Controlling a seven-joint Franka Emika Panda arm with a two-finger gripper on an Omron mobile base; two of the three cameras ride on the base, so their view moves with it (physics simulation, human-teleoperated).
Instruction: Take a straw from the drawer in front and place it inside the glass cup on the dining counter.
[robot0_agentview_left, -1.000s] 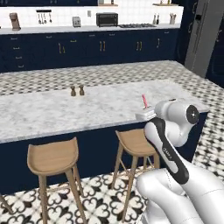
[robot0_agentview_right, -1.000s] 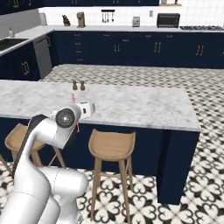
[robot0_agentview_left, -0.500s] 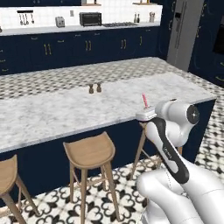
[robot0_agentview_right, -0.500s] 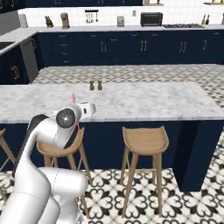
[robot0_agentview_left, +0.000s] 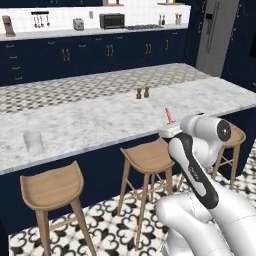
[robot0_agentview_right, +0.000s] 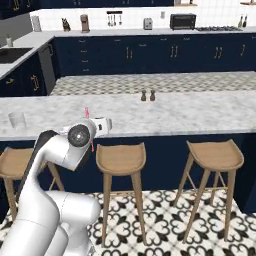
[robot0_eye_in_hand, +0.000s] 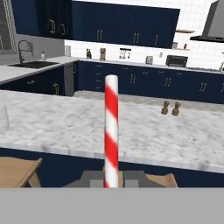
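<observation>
Straw, thin, red-and-white striped (robot0_eye_in_hand: 111, 131), stands upright in my tool (robot0_eye_in_hand: 111, 178), whose two dark tips are pinched around its middle. I see the small clear glass tumbler (robot0_agentview_left: 33, 142) well off to my left on the long white-grey marble dining desk (robot0_agentview_left: 100, 125), near its front edge, far from the straw's tip (robot0_agentview_left: 168, 114). I judge the next move is a long sideways carry leftward, keeping the straw vertical.

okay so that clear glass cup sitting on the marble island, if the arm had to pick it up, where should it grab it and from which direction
Probably the glass cup by its side wall, near mid-height, coming level from the stool side of the dining counter. It stands upright, short and round, near that edge with bare marble around it. The claw is shut on the straw, so that goes first.
</observation>
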